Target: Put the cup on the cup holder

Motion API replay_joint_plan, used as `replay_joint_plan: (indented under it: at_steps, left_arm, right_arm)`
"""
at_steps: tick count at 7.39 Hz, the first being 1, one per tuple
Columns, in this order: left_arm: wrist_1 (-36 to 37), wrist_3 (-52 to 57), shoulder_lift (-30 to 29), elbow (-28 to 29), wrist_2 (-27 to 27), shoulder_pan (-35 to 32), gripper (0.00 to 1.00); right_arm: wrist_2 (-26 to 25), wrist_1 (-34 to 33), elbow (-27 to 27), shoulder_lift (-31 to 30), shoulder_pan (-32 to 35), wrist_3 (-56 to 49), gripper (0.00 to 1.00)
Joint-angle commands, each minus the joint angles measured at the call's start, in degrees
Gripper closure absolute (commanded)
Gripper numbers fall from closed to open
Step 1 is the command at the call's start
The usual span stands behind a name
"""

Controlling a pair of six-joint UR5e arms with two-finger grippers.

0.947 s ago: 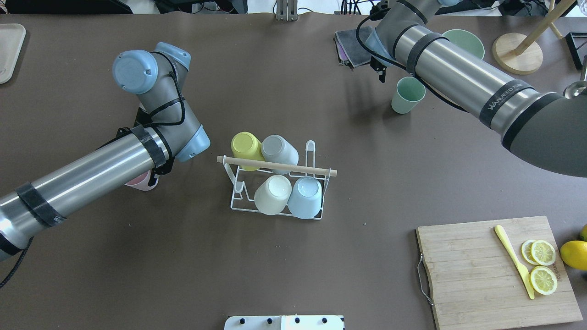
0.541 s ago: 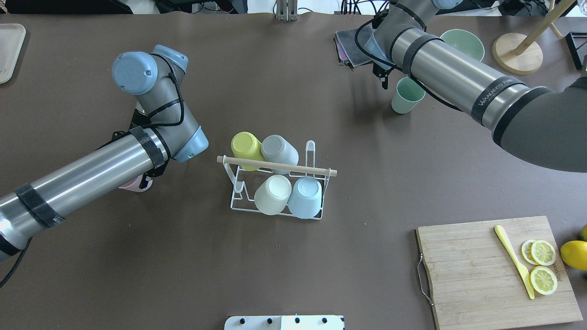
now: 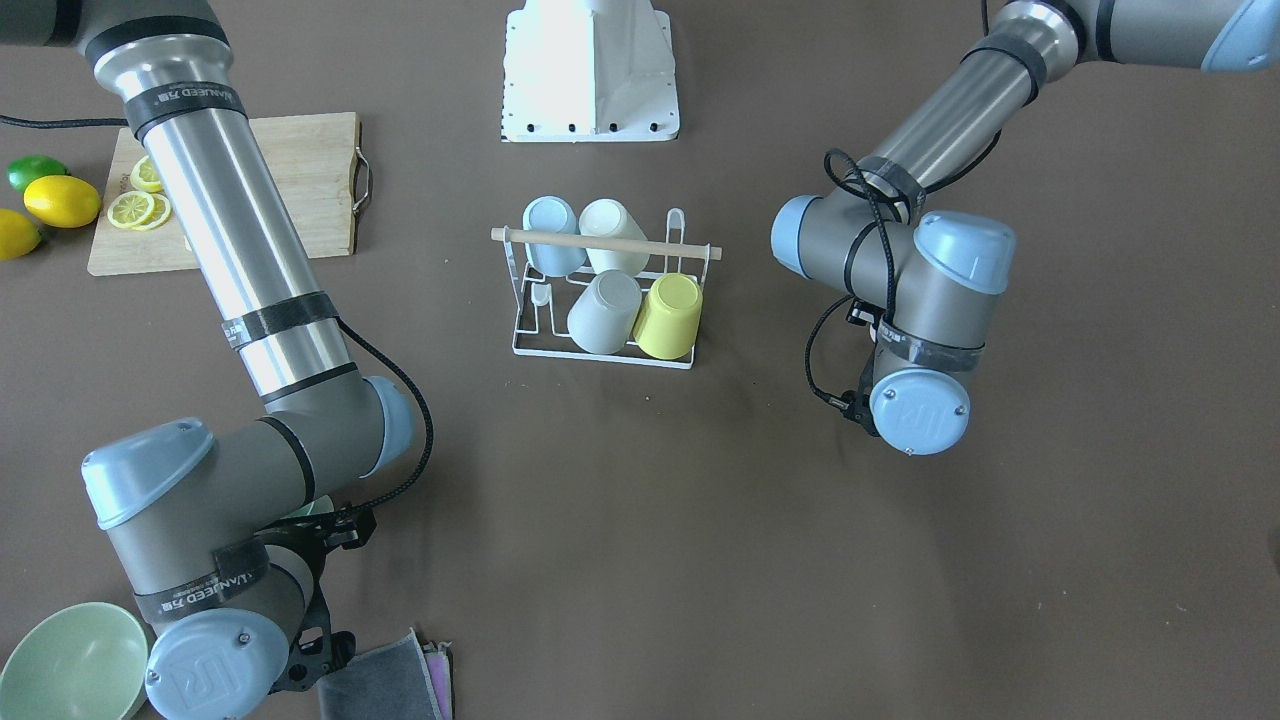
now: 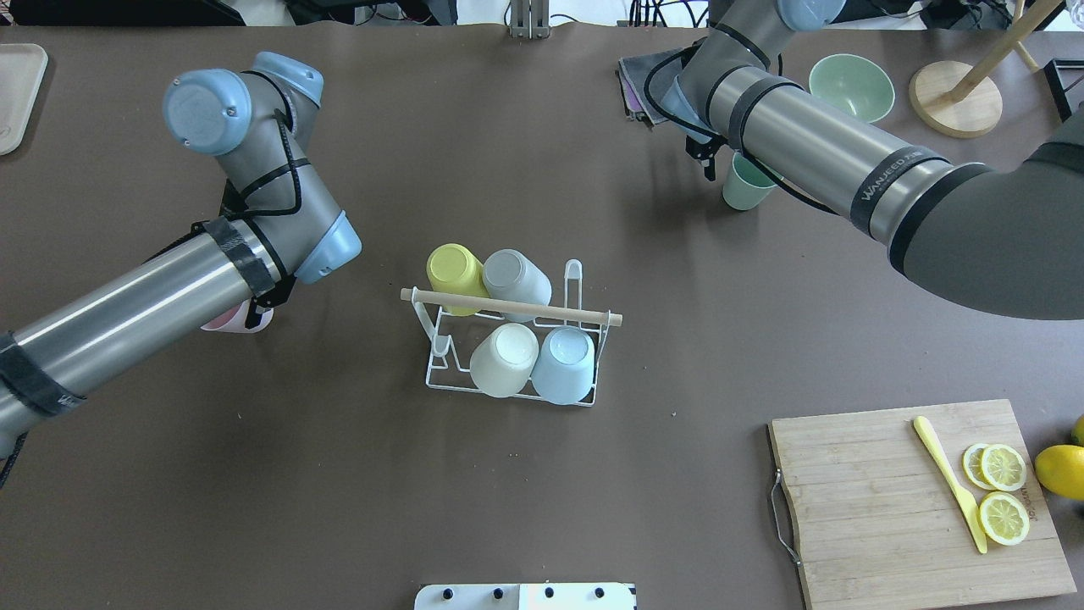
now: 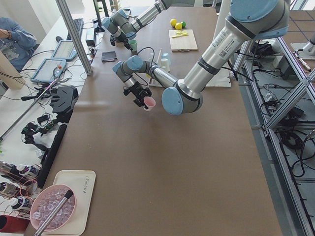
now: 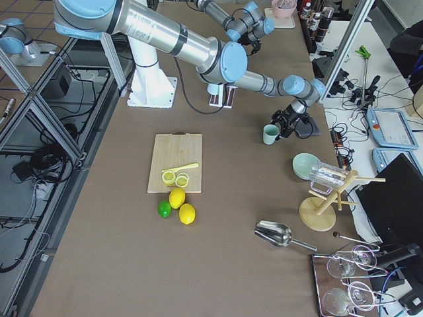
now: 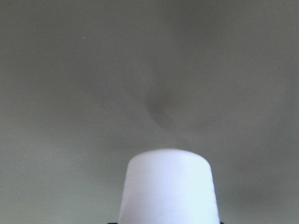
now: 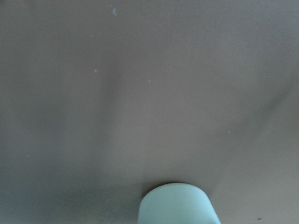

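Holds pink cup (image 5: 149, 103) clenched in left gripper (image 5: 144, 97), tilted clear of table (image 4: 542, 474), presumably for upending onto a free prong (image 4: 573, 273) of cup holder (image 4: 508, 306) at mid-table beside four cups (image 4: 504, 360) already racked; sets right gripper (image 6: 279, 127) at standing green cup (image 6: 269, 135), grasp not discernible.
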Motion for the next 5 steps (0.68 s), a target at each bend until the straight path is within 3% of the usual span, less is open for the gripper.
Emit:
replay_joint_plan:
  at_steps: [1,2,3,5]
  left_arm:
    - [-14.7,-3.8,11.3,-16.0,-2.0,-0.3,0.81]
    - [-21.0,-3.6,16.5,-22.8,-3.2,-0.3,0.86]
    - [-31.8,-3.9,22.6,-27.8,-2.6,-0.2,0.90]
    - [-50.4,-12.2,30.9,-33.0,-2.5,-0.1,0.90]
  right_arm:
    - [-3.9,0.0,-1.0,0.6,-0.7,-1.9,0.00]
    - [-5.7,0.0,-1.2,0.6,-1.2,-2.9,0.00]
    - [-6.5,0.0,-1.7,0.6,-1.2,-4.0,0.00]
    - [-6.4,0.0,-1.9,0.7,-1.3,-4.1,0.00]
